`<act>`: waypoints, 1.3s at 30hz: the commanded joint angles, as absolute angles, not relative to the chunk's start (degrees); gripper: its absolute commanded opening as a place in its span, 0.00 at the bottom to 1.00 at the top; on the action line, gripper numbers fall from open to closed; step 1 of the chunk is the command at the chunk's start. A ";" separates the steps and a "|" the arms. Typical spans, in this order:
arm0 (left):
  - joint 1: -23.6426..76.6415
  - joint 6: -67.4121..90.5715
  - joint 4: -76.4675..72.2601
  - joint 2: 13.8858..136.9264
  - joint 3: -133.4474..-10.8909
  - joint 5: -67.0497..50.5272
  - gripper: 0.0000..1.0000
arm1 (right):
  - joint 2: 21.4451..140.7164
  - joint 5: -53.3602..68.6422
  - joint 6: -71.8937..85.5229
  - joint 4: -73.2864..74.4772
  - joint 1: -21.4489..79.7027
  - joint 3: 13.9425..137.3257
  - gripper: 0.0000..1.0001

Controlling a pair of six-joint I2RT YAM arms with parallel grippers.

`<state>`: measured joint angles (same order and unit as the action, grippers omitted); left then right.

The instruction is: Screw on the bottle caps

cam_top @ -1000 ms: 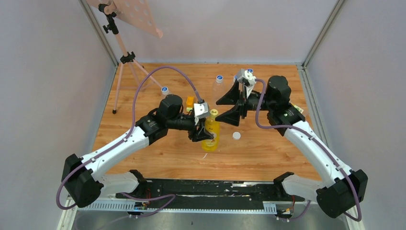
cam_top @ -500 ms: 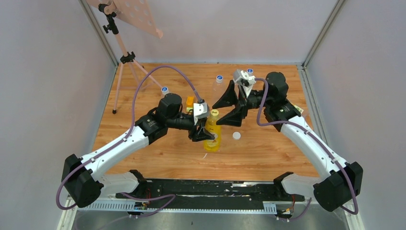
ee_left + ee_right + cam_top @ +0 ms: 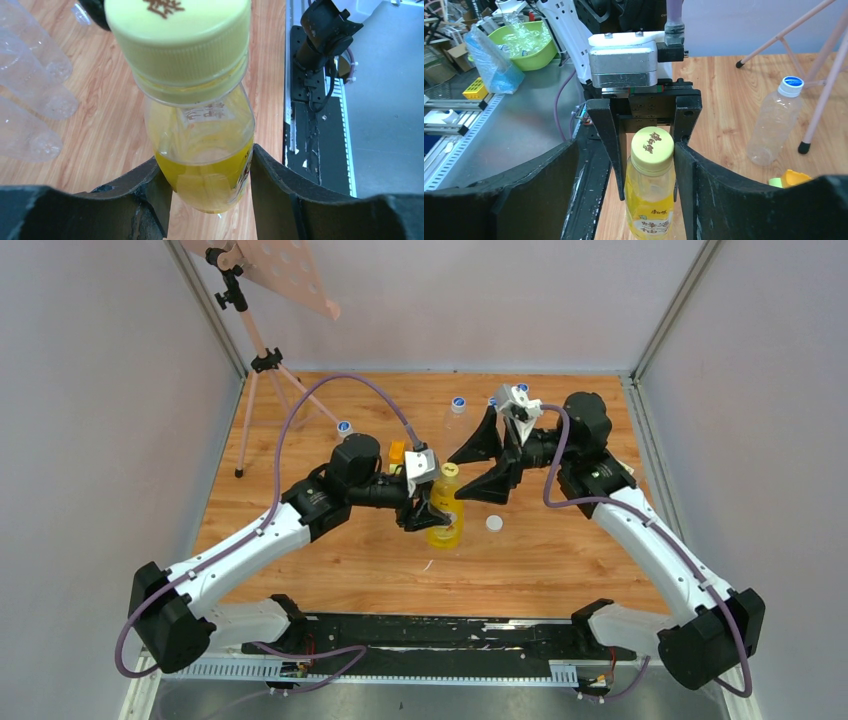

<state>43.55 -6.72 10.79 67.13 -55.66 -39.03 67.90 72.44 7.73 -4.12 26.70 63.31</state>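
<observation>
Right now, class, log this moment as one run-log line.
left gripper: shut on yellow bottle | right gripper: open around yellow cap | cap: on bottle

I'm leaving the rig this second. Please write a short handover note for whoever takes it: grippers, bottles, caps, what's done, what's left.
Left gripper: shut on the yellow bottle, holding it upright.
Right gripper: open, with a finger on either side of the yellow cap, not gripping.
Done: the yellow cap sits on its bottle; tightness cannot be told. A clear bottle near the tripod wears a blue cap.
Left: probably close on the yellow cap and twist. The white cap, loose on the table, then needs its bottle.
</observation>
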 commanded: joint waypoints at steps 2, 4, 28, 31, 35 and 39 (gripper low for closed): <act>43.33 -4.42 8.88 66.40 -58.25 -33.94 0.00 | 63.41 72.31 6.37 -3.03 26.55 62.31 0.70; 43.25 -4.01 8.80 66.37 -58.19 -32.65 0.00 | 62.59 72.28 6.24 -1.93 26.60 61.87 0.70; 42.88 -7.04 10.05 66.95 -58.81 -42.06 0.00 | 65.73 62.08 6.16 -5.51 26.55 66.00 0.67; 42.81 -7.48 10.60 67.12 -59.15 -42.94 0.00 | 67.59 64.80 7.97 -7.44 26.55 67.17 0.65; 42.80 -8.06 11.18 67.44 -59.83 -43.91 0.00 | 69.07 67.02 9.73 -9.05 26.63 67.56 0.63; 42.80 -8.37 11.50 67.88 -60.44 -44.27 0.00 | 70.35 69.14 10.90 -9.66 26.92 68.06 0.60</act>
